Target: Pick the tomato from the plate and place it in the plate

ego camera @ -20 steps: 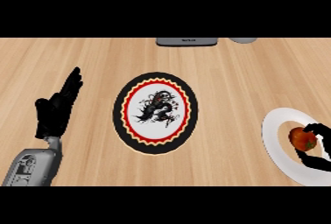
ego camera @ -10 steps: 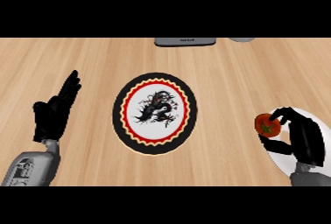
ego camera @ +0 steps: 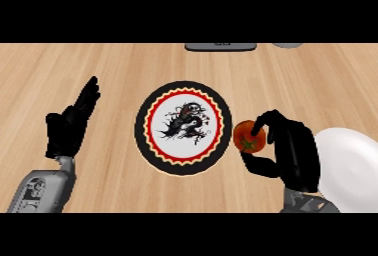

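Tomato (ego camera: 247, 139) sat pinched in my right hand (ego camera: 289, 152), just beside the patterned plate's (ego camera: 151, 105) right rim. My left hand (ego camera: 71, 126) rested open near the worktop's left edge.

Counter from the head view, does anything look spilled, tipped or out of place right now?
Nothing stands out. The tomato is held in the right hand, between the white plate and the patterned plate. Both plates lie flat on the counter. The left hand rests open at the left.

Red tomato (ego camera: 246, 138) beside black-rimmed plate (ego camera: 184, 128), held
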Available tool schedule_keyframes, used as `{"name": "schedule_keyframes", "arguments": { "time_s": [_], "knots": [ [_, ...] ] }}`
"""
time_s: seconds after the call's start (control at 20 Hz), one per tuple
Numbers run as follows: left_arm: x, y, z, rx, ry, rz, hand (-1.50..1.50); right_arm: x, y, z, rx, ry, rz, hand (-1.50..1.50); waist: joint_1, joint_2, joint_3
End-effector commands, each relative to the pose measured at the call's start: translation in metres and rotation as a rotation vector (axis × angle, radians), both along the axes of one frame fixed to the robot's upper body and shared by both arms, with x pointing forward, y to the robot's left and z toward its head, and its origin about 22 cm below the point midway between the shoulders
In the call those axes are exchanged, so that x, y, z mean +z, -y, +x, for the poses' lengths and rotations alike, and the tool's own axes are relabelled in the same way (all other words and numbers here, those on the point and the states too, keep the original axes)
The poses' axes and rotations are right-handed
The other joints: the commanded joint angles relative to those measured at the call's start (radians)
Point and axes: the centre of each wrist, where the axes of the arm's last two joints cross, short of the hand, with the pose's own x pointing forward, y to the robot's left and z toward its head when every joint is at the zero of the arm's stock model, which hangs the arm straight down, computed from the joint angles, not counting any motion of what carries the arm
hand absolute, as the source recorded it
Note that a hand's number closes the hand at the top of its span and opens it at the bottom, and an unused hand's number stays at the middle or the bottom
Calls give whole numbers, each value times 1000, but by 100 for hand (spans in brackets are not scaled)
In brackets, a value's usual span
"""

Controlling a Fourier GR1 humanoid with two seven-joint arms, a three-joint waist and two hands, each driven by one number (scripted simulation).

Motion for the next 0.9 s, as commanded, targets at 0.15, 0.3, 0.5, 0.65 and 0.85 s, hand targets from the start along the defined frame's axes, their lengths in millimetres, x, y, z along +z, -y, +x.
{"name": "schedule_keyframes", "arguments": {
  "time_s": [0.15, 0.3, 0.5, 0.65, 0.85],
  "knots": [
    [-5, -7, 8, -26, 25, -6, 0, 40, -84, 19, 10, -78, 22, 150, 23, 13, 4],
    [6, 3, 12, -27, 16, -8, 0, 16, -104, 41, 36, -100, 48, 150, 30, 15, 5],
    [-12, 8, -1, -37, 33, -4, 0, -6, -116, 60, 8, -175, -73, 150, 34, 15, 4],
    [1, 16, 7, -37, 17, -7, 0, -1, -136, 77, -20, -224, -181, 150, 41, 15, 4],
    [-11, 15, 2, -83, 19, -14, 0, -35, -125, 101, -115, -317, -50, 150, 70, 25, 5]
  ]
}}
